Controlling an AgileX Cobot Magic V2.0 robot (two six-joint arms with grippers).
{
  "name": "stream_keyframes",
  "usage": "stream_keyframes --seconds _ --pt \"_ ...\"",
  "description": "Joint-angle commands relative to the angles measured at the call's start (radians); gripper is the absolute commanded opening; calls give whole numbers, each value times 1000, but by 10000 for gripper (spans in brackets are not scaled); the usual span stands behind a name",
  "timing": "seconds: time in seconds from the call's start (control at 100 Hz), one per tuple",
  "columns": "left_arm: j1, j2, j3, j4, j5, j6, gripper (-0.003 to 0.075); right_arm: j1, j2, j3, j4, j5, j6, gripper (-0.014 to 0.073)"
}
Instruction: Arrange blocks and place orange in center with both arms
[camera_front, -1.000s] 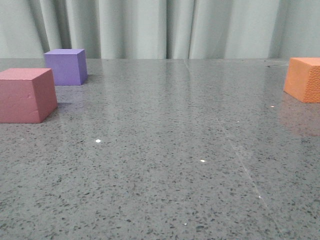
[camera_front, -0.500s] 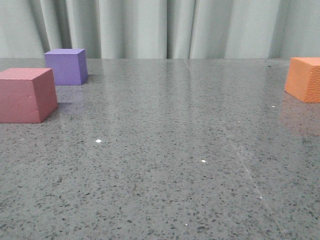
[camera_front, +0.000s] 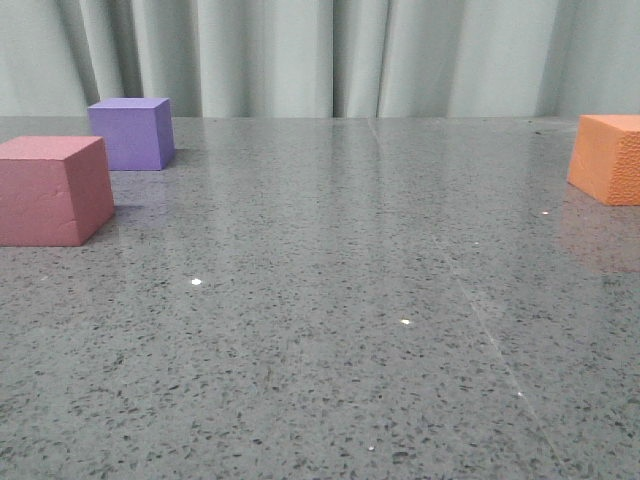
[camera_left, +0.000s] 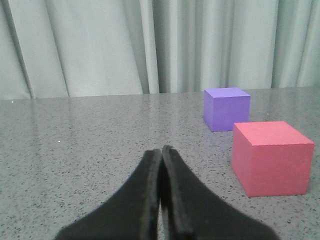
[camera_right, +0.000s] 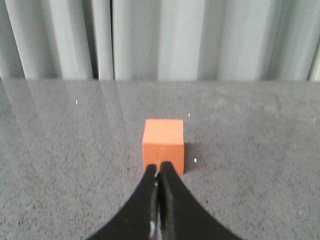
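Both hands pressed together, right hand (camera_right: 158, 176) lined up on the orange cube (camera_right: 163, 145) at frame centre, left hand (camera_left: 161, 150) idle — unopened, it risks shoving the cube across the bench (camera_right: 60, 165).

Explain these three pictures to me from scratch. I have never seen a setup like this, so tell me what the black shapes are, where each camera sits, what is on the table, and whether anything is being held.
This is a two-armed robot at a grey stone table. The wide picture looks forward over the table from the robot's front. It shows three cubes: a pinkish-red cube and a purple cube on the left, and an orange cube far right. The other two pictures come from cameras on each wrist. The black pointed shapes are the grippers, the robot's pincers. The left gripper is shut, with the purple and red cubes ahead to one side. The right gripper is also shut, pointing at the orange cube. Neither holds anything.
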Motion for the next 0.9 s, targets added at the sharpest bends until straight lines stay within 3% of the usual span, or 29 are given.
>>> stream_keyframes --seconds 0.0,0.25,0.67,0.76,0.89 --pt "2 -32 56 -9 -83 2 -19 -5 123 -128 2 37 -2 -67" --pt "2 -32 56 -9 -83 2 -19 -5 392 -335 2 181 -2 -67" --pt "2 -32 56 -9 -83 2 -19 -5 517 -352 5 226 -2 -57" --pt "2 -32 56 -9 -83 2 -19 -5 517 -352 34 241 -2 26" --pt "2 -32 56 -9 -83 2 -19 -5 517 -352 75 240 -2 303"
